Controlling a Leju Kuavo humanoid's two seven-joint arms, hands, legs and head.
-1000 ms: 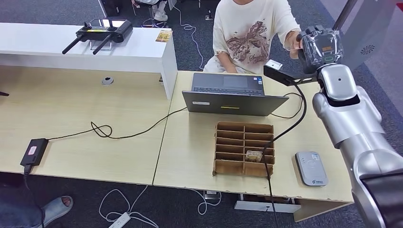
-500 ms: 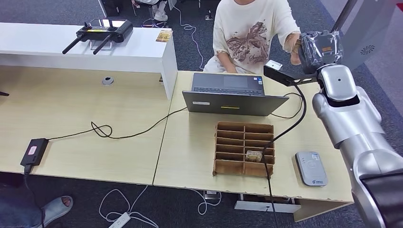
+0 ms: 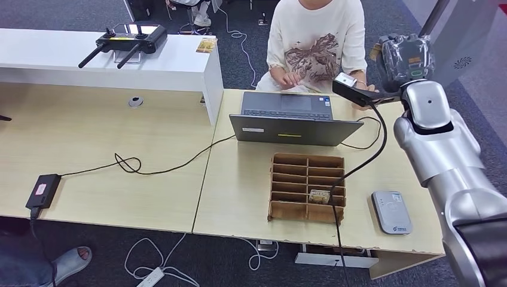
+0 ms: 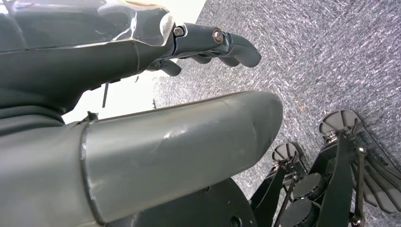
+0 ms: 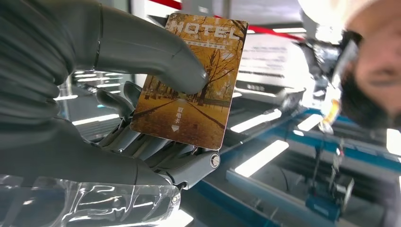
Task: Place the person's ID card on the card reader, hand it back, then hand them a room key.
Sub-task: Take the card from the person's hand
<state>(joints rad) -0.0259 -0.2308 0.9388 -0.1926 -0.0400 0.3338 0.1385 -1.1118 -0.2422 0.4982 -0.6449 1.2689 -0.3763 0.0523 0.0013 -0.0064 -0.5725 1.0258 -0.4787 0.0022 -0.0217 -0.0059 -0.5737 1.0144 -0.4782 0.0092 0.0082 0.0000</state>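
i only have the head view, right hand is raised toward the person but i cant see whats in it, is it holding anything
Observer: Yes. In the right wrist view the right hand pinches a hotel room key card between its thumb and fingers.
Operator: what does the card look like
Observer: It shows an autumn tree scene in orange and brown, with HOTEL printed along one edge.
Operator: and the left hand, cant find it on my screen
Observer: The left wrist view shows the left hand hanging over grey carpet, holding nothing, its fingers loosely extended.
Operator: anything near it
Observer: A black mechanical base with rods and round feet stands on the carpet below it.
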